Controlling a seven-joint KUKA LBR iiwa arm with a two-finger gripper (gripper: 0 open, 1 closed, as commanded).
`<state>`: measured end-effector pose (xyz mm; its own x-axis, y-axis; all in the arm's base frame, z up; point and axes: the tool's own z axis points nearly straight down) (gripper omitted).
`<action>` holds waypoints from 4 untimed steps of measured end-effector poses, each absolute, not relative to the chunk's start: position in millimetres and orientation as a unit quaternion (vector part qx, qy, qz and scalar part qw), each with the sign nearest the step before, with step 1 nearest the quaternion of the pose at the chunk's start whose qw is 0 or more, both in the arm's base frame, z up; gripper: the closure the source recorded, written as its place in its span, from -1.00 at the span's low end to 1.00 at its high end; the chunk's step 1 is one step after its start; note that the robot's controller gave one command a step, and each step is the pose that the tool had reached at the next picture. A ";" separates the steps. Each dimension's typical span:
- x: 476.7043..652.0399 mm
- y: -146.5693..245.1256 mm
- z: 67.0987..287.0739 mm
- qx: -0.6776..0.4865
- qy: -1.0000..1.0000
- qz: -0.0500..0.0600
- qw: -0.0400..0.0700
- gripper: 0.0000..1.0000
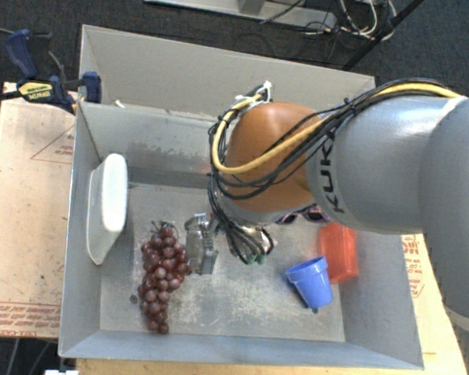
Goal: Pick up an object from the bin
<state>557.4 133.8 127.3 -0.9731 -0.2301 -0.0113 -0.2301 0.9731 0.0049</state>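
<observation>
1. The grey bin (236, 307) lies beneath the jaws.
2. The gripper (202, 254) hangs low mid-bin; I cannot tell whether its jaws are spread or pressed together.
3. A white oblong dish (108, 204) leans well to their left (as viewed).
4. A bunch of dark red grapes (161, 276) lies just beside them, leftward.
5. An orange cup (339, 249) lies far rightward.
6. A blue cup (312, 280), tipped over, lies rightward, nearer.
</observation>
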 end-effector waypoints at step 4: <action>569.6 171.2 102.2 -0.261 0.965 0.003 0.003 -1.00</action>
<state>569.6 171.2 102.2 -0.8632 -0.5048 -0.0081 -0.5048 0.8632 0.0041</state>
